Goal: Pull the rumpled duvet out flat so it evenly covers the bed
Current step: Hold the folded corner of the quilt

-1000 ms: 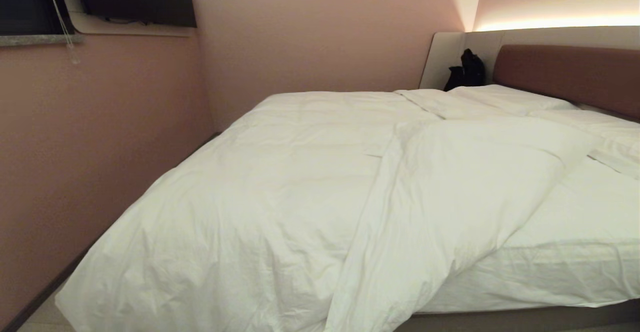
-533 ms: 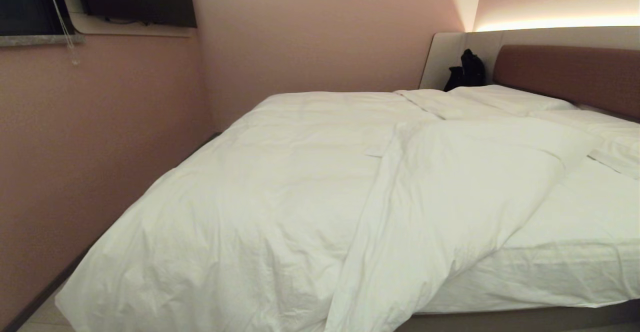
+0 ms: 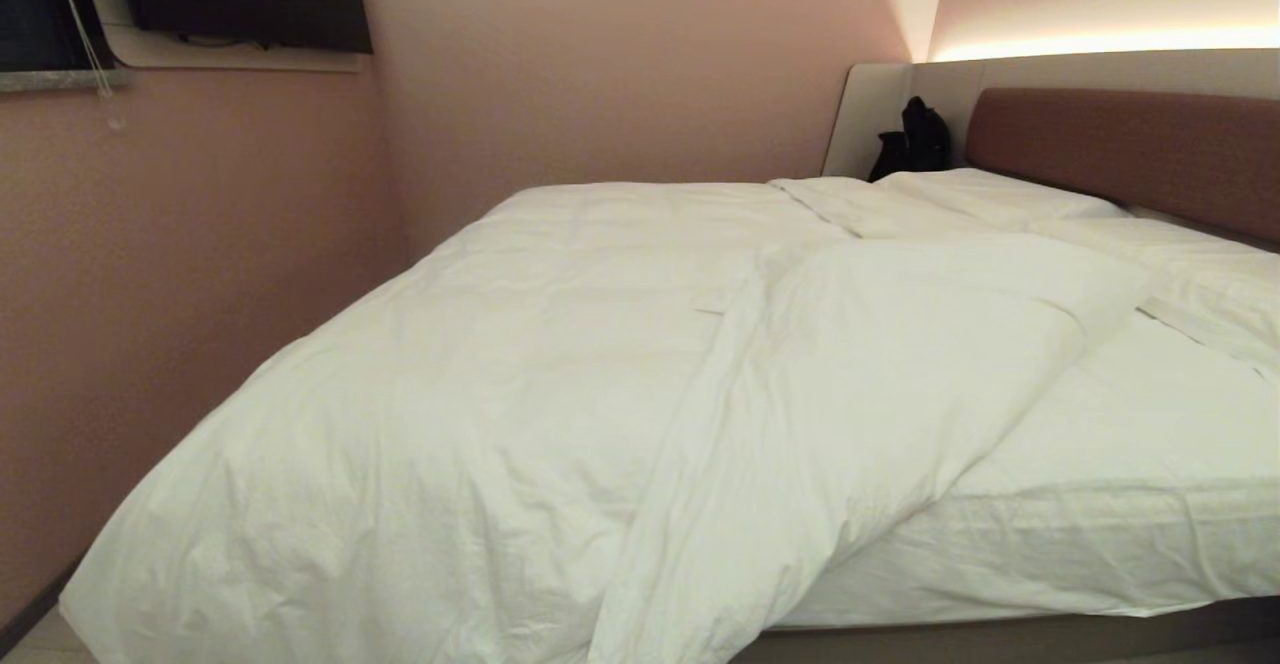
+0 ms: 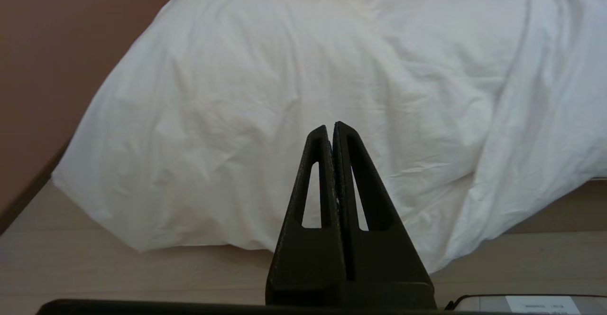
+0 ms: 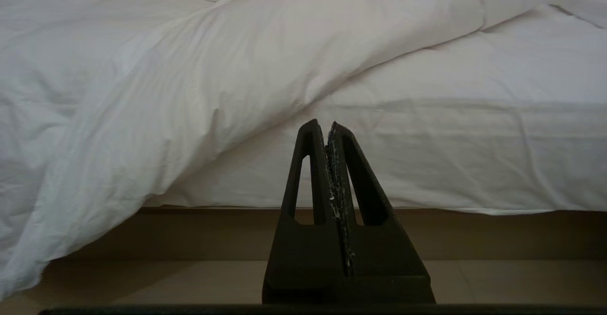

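The puffy white duvet [image 3: 520, 384] lies rumpled over the left part of the bed [image 3: 1000, 634]. One side of it is folded back in a thick diagonal band [image 3: 880, 364], and its near end hangs over the bed's near long side towards the floor. The fitted sheet [image 3: 1130, 444] is bare on the right. Neither arm shows in the head view. My left gripper [image 4: 331, 127] is shut and empty, low in front of the hanging duvet [image 4: 294, 82]. My right gripper [image 5: 323, 125] is shut and empty, facing the mattress side below the duvet's fold [image 5: 237, 68].
A pink wall [image 3: 170, 274] runs close along the bed's left side, leaving a narrow strip of floor. Flat pillows [image 3: 1000, 199] lie against the reddish-brown headboard [image 3: 1120, 149]. A black bag [image 3: 912, 139] sits in the far corner. Pale floor [image 4: 142, 272] lies before the bed.
The whole head view has shifted left and slightly down, so the camera has moved. The duvet has kept still, but both grippers have moved a little.
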### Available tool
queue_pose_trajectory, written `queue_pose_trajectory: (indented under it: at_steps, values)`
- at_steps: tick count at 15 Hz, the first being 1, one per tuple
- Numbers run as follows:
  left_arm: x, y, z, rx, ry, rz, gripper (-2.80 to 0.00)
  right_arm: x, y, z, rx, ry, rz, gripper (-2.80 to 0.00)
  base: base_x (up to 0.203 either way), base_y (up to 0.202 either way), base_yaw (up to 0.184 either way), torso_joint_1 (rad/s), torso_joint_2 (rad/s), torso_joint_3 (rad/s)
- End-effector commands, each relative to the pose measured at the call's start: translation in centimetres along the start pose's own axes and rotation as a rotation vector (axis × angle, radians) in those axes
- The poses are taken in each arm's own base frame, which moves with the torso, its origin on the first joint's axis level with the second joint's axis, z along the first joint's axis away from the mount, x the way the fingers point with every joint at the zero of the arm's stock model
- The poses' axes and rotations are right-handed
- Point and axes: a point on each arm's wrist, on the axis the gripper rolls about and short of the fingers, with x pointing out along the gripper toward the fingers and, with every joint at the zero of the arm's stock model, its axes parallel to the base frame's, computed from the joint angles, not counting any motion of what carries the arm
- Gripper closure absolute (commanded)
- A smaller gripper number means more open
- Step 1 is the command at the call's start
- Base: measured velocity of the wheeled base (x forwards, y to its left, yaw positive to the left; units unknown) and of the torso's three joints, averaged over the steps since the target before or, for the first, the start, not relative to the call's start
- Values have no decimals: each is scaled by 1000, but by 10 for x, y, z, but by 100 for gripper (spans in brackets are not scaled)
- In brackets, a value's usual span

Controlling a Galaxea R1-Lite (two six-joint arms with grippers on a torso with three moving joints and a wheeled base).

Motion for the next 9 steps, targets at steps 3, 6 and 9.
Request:
queue_pose_trajectory:
  at_steps: [3, 6, 9]
  values:
    - [0, 0, 0, -2, -2, -1, 0, 0, 0, 0, -1, 1, 1, 0, 0, -192, -2, 2, 1, 0]
    - [0, 0, 0, -3, 0, -1, 0, 0, 0, 0, -1, 1, 1, 0, 0, -196, 0, 2, 3, 1]
    - [0, 0, 0, -3, 0, 2, 0, 0, 0, 0, -1, 1, 1, 0, 0, -196, -1, 0, 4, 2]
